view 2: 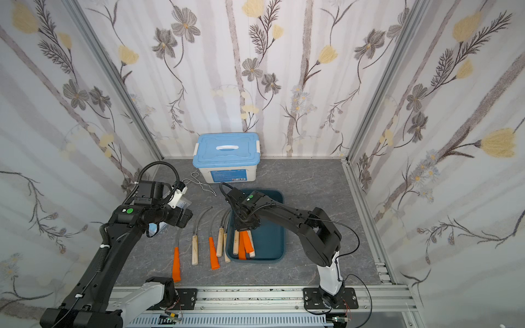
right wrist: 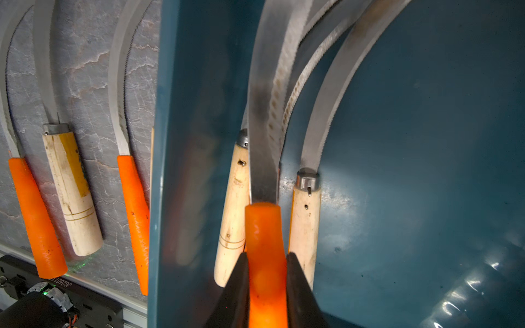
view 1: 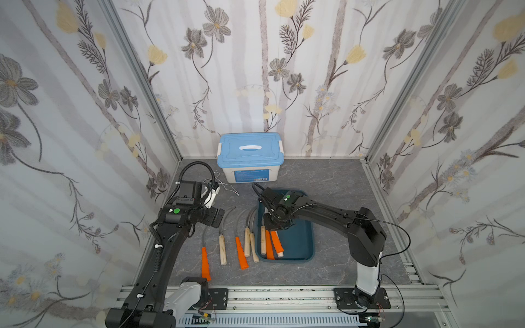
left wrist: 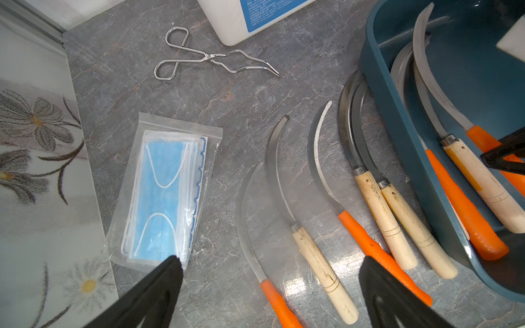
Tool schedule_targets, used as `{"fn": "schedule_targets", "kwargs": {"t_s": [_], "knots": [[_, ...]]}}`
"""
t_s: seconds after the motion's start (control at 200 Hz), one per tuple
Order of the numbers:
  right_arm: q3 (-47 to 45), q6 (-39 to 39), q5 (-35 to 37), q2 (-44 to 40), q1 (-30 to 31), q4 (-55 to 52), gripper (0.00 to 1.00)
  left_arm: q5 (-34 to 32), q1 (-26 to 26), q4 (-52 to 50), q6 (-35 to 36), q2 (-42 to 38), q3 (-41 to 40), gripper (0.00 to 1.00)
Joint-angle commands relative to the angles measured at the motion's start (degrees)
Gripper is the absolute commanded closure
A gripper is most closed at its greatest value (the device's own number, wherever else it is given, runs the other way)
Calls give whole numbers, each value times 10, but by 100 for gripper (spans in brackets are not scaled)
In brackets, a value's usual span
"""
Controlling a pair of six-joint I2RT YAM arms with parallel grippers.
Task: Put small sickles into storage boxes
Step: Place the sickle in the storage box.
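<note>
Worktop [view 1: 341, 184]: grey marbled slab, walled on three sides. Your widest bare stretch lies to the right of the tray, out to the side rail.
White box [view 1: 250, 159]: blue lid on, standing at the back wall, apart from the tray's far edge.
Tray [view 1: 301, 241]: dark teal, shallow, with rounded corners. Its right half is bare floor, and two wooden handles lie just outside its left wall.
Mask packet [left wrist: 167, 193]: flat, near the left wall.
Loose sickles [view 1: 222, 250]: five in a row left of the tray, with thin curved grey blades; two handles are orange, three pale wood.
Held sickle [right wrist: 265, 227]: orange tapered handle and toothed blade, low in the tray's left half between two wooden-handled ones.
Tongs [left wrist: 210, 56]: near the white box.
Right gripper [right wrist: 267, 255]: clamped on that orange handle.
Left gripper [left wrist: 270, 261]: jaws spread wide and empty, above the loose sickles.
</note>
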Motion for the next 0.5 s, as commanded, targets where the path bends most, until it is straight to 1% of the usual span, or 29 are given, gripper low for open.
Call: {"fn": "schedule_targets", "kwargs": {"t_s": [0.0, 0.495], "knots": [[3, 8, -15, 6, 1, 20, 80, -1, 0, 1, 7, -3, 0, 0], [9, 18, -37, 27, 5, 15, 79, 4, 0, -1, 4, -4, -1, 0]]}}
